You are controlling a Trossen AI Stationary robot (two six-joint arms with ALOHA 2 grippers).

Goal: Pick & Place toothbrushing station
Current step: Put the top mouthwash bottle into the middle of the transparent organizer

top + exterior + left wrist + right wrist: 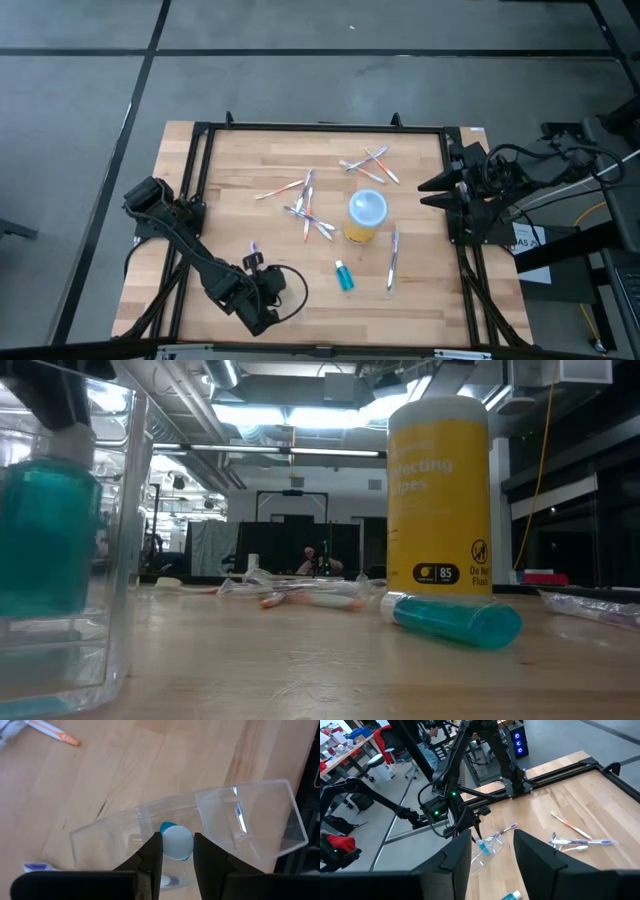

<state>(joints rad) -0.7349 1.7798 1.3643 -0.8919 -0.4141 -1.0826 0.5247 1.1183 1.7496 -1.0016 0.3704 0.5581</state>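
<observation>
My left gripper point(262, 300) is at the table's near left, shut on a small teal tube point(176, 841) that stands inside a clear plastic holder point(260, 820). The low view shows the tube point(45, 540) behind the holder's wall point(125, 530). A second teal tube point(344, 275) lies on its side near the yellow canister with the pale-blue top point(365, 216). Several toothbrushes point(305, 205) lie scattered on the table. My right gripper point(432, 190) is open and empty at the table's right edge. My left gripper pinches the teal tube's upper end point(170, 827) between its two fingers point(152, 852). The fingers come from above, pointing down. The tube stands upright inside the clear holder; whether its lower end rests on the holder's floor, I cannot tell.
More toothbrushes lie at the far middle point(368, 165) and right of the canister point(393, 255). One toothbrush point(37, 867) lies close beside the holder. A black frame point(195, 180) runs around the wooden table top.
</observation>
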